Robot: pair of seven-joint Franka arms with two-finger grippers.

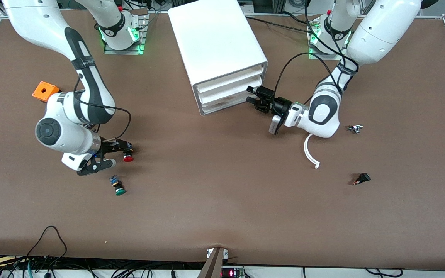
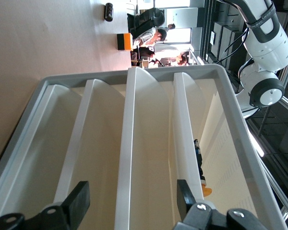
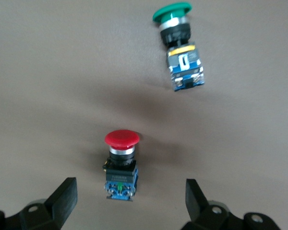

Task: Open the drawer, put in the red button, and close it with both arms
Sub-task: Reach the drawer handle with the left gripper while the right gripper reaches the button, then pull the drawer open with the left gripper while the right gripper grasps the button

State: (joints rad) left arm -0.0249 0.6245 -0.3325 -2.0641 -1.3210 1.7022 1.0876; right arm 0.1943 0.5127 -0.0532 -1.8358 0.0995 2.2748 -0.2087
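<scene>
- the left gripper [image 1: 254, 99] is held at the front of the drawer unit [image 1: 222, 58], fingers parted astride a drawer's handle lip; they should be closed squarely on it before any pull, which is best kept straight.
- the right gripper [image 1: 110, 154] is spread wide, empty, with the red button [image 1: 128, 156] on the table below its fingers.
- the red button lies on its side on the table [image 1: 222, 208] toward the right arm's end, beside the green button [image 1: 118, 186]: round red cap, black body, blue base.

Even overhead light, front view sharp; soft shadows under arms on the counter [image 1: 222, 216]. Right wrist view slightly soft, left wrist view blown-out bright background.
</scene>
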